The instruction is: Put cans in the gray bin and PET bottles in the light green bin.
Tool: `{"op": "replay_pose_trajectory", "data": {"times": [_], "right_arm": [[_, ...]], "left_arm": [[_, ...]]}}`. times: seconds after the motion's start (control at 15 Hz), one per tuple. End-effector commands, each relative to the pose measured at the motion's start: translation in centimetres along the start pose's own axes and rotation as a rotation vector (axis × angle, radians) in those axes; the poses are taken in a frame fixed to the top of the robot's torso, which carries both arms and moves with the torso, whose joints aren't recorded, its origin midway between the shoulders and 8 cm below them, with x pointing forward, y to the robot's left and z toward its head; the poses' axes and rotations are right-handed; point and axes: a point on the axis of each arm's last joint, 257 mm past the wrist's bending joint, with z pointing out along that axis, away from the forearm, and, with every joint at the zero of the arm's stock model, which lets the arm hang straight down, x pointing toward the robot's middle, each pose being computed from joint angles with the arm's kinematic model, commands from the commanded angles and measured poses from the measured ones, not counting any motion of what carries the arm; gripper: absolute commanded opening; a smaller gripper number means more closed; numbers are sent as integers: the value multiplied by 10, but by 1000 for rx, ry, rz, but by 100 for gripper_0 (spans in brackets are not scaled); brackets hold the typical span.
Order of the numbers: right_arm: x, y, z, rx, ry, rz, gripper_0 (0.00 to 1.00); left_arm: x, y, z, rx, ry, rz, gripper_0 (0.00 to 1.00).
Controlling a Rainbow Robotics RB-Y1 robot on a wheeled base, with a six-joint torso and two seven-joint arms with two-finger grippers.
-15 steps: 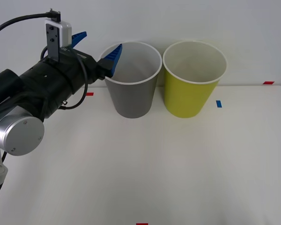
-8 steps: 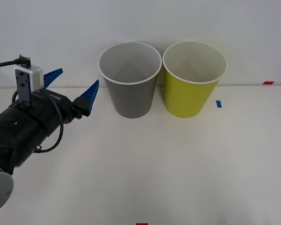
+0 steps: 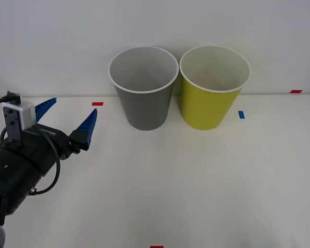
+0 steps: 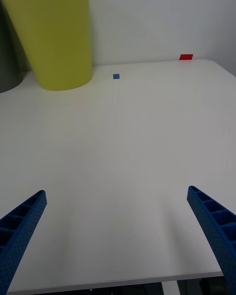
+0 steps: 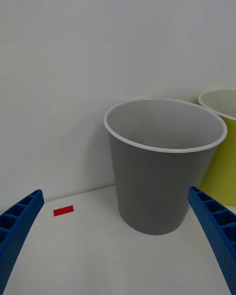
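The left gripper (image 3: 66,122) hangs over the near left part of the white table (image 3: 196,181), its two blue ribbed fingers (image 3: 87,128) spread wide and holding nothing. It points toward the gray bin (image 3: 143,88), which stands at the far side of the table, well apart from the fingertips. Just to the right of that bin, and nearly touching it, stands the light green bin (image 3: 214,88).

No can or bottle lies on the table. From the front, only the upper inner walls of the two bins can be seen, so what sits at the bottom of either cannot be told. Judged from the bare tabletop and the empty fingers, the sorting looks finished or close to it; nothing loose is left to pick up.

The right gripper (image 4: 118,241) is also spread open and empty, low over the near right part of the table, with the light green bin far ahead of it.

Both bins are tall, round and tapered, narrower at the base than at the mouth, with smooth matte outer walls, pale insides and a thin white rolled rim. The table is a plain, smooth white sheet carrying small tape marks: a red mark (image 3: 97,104) left of the gray bin and a blue mark (image 3: 241,114) right of the green one.
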Motion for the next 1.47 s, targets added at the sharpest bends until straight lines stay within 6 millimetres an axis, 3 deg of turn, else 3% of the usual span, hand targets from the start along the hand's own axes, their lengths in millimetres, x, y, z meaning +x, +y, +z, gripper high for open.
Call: {"op": "replay_pose_trajectory", "data": {"times": [0.07,0.47,0.67,1.07,1.47], "right_arm": [[0,0,0,0,0,0,100],[0,0,0,0,0,0,100],[0,0,0,0,0,0,100],[0,0,0,0,0,0,100],[0,0,0,0,0,0,100]], "left_arm": [[11,3,-19,-46,-37,16,100],[60,3,-82,-168,-85,34,100],[75,-2,-114,-205,-64,12,100],[85,-17,-168,-252,-42,44,100],[103,-34,-204,-276,-24,37,100]]}}
